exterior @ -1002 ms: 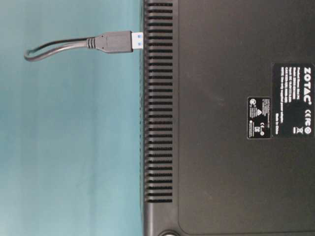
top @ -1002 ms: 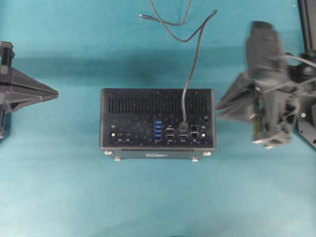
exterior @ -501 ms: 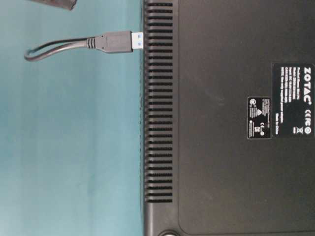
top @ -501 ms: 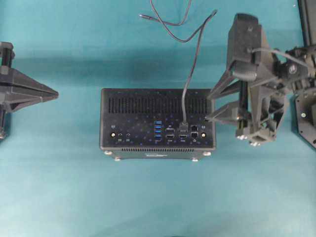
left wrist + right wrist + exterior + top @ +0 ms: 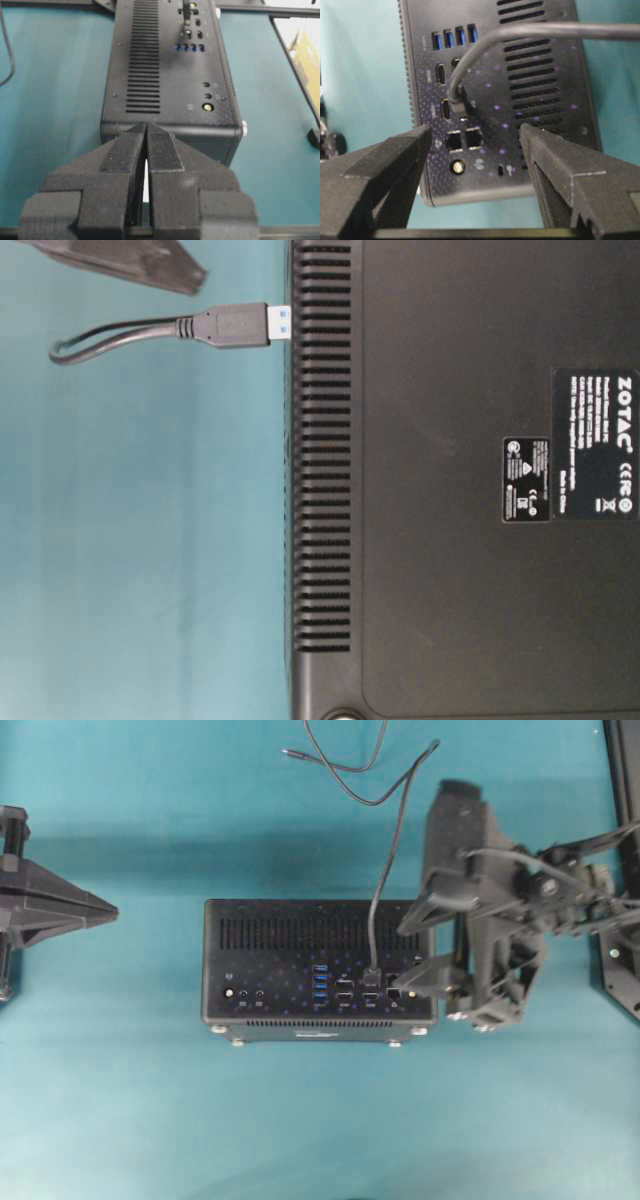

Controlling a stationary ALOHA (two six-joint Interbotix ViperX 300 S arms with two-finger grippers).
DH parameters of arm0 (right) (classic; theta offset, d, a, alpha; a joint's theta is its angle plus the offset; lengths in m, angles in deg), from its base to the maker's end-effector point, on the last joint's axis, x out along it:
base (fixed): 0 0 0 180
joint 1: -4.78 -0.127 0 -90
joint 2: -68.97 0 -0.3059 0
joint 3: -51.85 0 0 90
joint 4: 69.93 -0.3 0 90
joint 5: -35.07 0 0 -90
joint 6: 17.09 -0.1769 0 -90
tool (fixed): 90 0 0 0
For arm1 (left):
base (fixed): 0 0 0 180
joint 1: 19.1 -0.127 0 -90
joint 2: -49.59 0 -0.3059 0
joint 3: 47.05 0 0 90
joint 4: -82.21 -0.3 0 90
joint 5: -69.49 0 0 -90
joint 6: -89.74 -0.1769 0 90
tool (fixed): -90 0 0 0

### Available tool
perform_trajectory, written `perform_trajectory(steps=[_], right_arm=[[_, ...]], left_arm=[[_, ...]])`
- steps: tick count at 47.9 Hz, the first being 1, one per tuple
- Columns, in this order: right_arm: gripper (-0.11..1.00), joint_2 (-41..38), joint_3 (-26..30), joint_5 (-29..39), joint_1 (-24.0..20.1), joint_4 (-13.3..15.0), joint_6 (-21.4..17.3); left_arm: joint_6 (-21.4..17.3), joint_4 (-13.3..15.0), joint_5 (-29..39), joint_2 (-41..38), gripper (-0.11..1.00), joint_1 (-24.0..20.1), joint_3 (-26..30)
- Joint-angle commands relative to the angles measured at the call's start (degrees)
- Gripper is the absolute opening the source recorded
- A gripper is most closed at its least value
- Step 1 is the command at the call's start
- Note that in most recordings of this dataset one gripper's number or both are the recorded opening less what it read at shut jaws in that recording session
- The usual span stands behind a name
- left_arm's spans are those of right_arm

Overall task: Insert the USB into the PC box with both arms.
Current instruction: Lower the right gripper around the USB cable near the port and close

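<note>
The black PC box (image 5: 320, 960) lies mid-table with its port face up. The USB (image 5: 372, 978) stands in a port right of the blue column, and its cable runs off toward the far edge. In the table-level view the USB (image 5: 232, 326) meets the PC box (image 5: 450, 490) with a sliver of blue showing. My right gripper (image 5: 397, 960) is open over the box's right end, just right of the plug; the right wrist view shows the gripper (image 5: 475, 131) with the USB (image 5: 457, 97) beyond the gap. My left gripper (image 5: 115, 908) is shut and empty, left of the box, its tips (image 5: 146, 125) pointing at the box's end.
The thin grey cable (image 5: 345, 780) loops on the teal table behind the box, with its pointed loose end (image 5: 288, 753) at the far edge. One right finger (image 5: 150, 262) hangs above the plug in the table-level view. The right arm's base (image 5: 620, 970) stands at the right edge.
My right gripper has swung left from beside the box to over its right end and has opened wider. One of its fingers has entered the table-level view. The left arm is still.
</note>
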Motion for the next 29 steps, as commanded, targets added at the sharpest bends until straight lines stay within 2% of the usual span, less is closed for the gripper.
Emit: perform_trajectory(steps=[1,12,29], right_arm=[[0.80,-0.3,2.3,-0.4,-0.3,0.1,-0.6],[0.80,-2.6,4.4,-0.4,-0.3,0.1,-0.5],[0.79,-3.9,4.5,-0.4,-0.3,0.1,-0.5]], left_arm=[[0.1,-0.2,-0.3,-0.4,0.00,0.1,1.3],[0.1,-0.1,-0.3,0.1,0.00,0.1,0.8],[0.1,-0.1,-0.3,1.2,0.00,0.1,0.1]])
